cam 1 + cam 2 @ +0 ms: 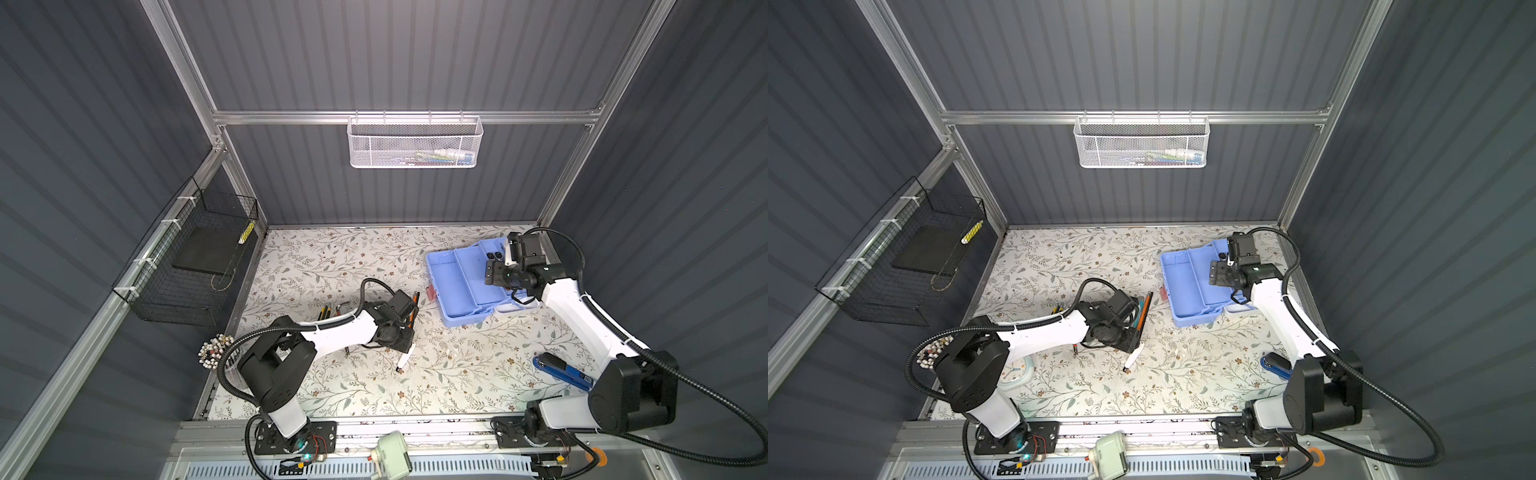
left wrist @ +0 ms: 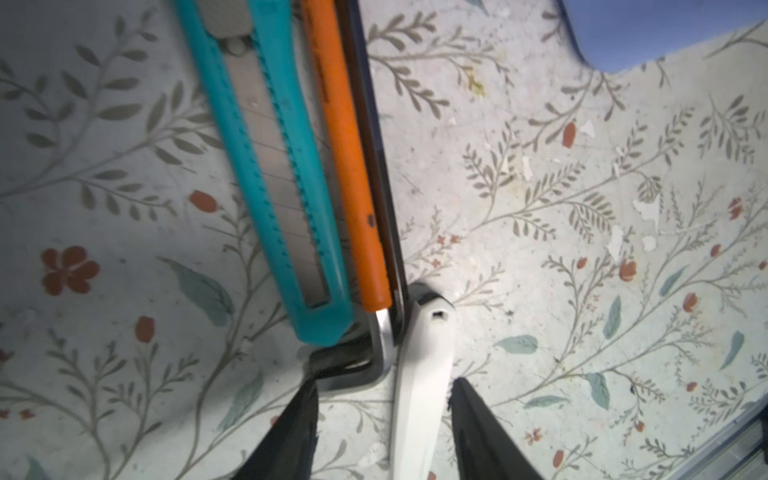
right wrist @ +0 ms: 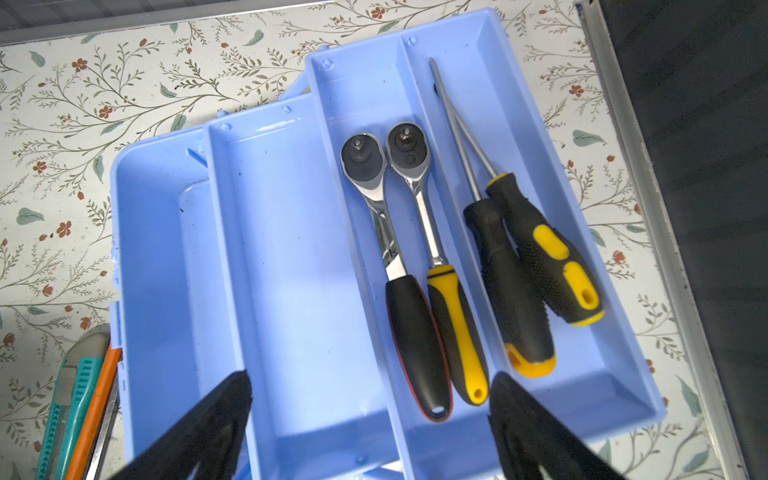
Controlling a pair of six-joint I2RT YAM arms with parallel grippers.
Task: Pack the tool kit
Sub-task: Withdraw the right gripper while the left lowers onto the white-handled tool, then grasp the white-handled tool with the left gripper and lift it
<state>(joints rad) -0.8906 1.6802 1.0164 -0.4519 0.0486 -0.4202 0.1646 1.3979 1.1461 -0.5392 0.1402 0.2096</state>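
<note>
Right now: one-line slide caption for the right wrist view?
Open right claw hovers over the blue tool box: two ratchets and two black-yellow screwdrivers in one tray, the next empty.

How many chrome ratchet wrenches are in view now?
2, side by side in one compartment of the light blue plastic tray: black-red-handled ratchet, yellow-black-handled ratchet. Others may be hidden.

I see a table (image 1: 332,257) covered in a floral-patterned sheet. At far right sits an open light blue tool box (image 1: 440,272). In the middle, a teal utility knife (image 2: 270,166) and an orange tool with a bent metal end lie side by side, with a white-handled tool (image 1: 405,359) just nearer. A blue stapler (image 1: 557,365) lies near right, and a bead cluster (image 1: 214,351) at the left edge.
</note>
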